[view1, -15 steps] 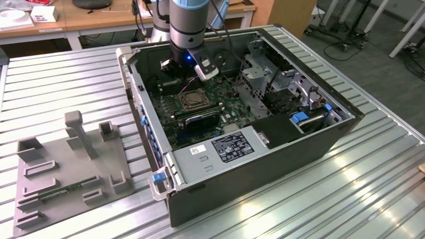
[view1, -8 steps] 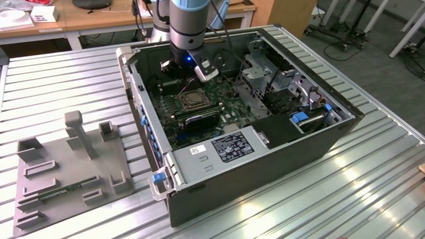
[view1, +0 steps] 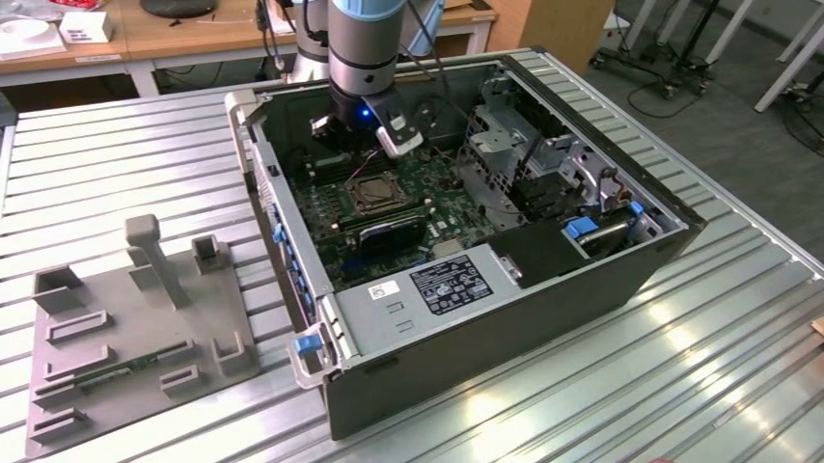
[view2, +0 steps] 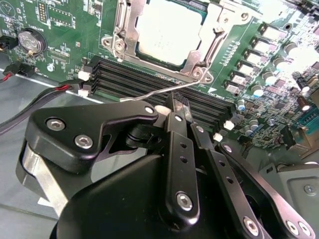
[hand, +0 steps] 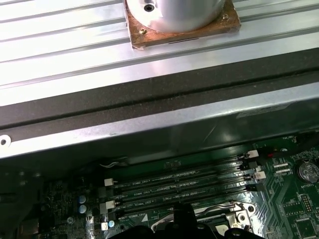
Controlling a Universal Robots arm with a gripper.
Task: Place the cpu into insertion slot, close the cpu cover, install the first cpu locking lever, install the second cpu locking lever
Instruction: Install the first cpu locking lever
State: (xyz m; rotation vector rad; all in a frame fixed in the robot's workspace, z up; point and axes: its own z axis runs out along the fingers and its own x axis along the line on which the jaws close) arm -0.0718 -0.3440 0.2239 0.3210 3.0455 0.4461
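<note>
Item: your claw (view2: 178, 102), closed, its black fingertips together against the thin wire locking lever (view2: 144, 96); the wire is not pinched between them. Item: the cpu (view2: 167, 30), pale face up, seated in the insertion slot (view1: 353, 195), which lies on the green board near the centre of the exterior view. Item: the cpu cover (view2: 121, 37), a silver frame lying flat around the chip's face. Item: the long black memory slots (view2: 149, 79), between the socket and your claw in the second wrist view. Item: a coin battery (view2: 30, 41), on the board well apart from the socket. Item: the open computer case (view1: 515, 318), mid-frame in the exterior view, on the ribbed metal tabletop (view1: 670, 386), with your arm (view1: 363, 48) reaching in from the upper centre. Item: a grey fixture plate (view1: 129, 338), lower left of that frame, apart from the case.
</note>
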